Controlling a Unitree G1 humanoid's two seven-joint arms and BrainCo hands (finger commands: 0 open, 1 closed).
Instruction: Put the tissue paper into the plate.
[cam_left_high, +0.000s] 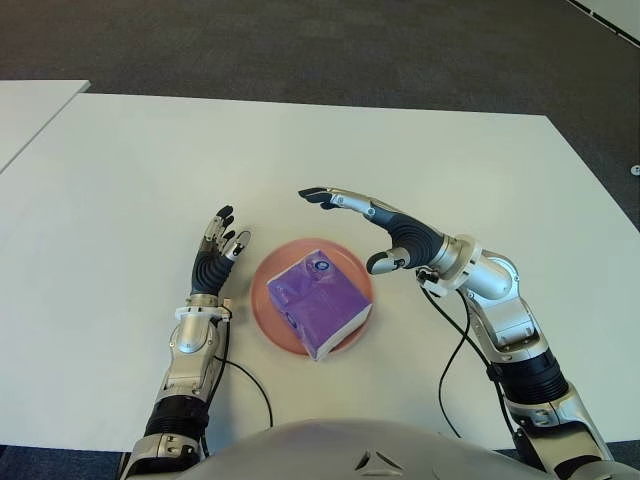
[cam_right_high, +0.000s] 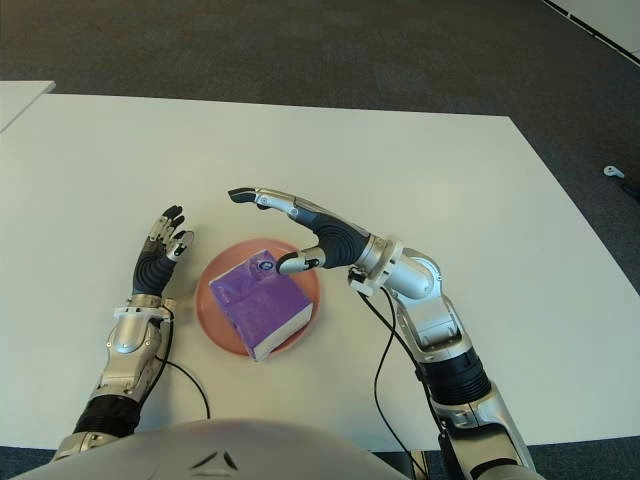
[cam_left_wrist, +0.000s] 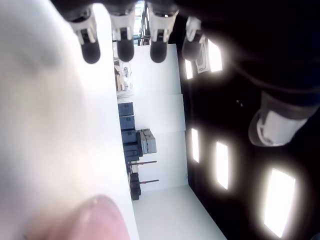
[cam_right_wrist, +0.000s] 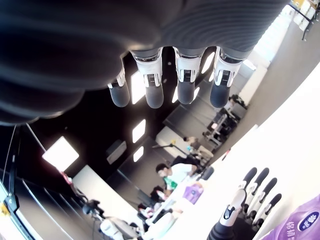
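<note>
- Sitting nearest the robot's body, the purple plastic-wrapped tissue paper pack (cam_left_high: 318, 301) is lying inside the round salmon-pink plate (cam_left_high: 266, 276), its near-right corner overhanging the rim.
- Hovering just beyond the plate's right side, the right hand (cam_left_high: 372, 221) is reaching leftward over the far rim with fingers stretched flat and holding nothing.
- Standing upright just left of the plate, the left hand (cam_left_high: 216, 256) is showing loose, spread fingers, also empty.
- Judging by the look, the pack is probably light and squashy, with a slick wrapper; pinching across its two long sides is likely giving the surest hold.
- Stretching wide on the far, left and right sides, the white table (cam_left_high: 150, 170) is leaving plenty of room; its near edge is lying close behind the plate, so nudging toward the robot is looking riskier.
</note>
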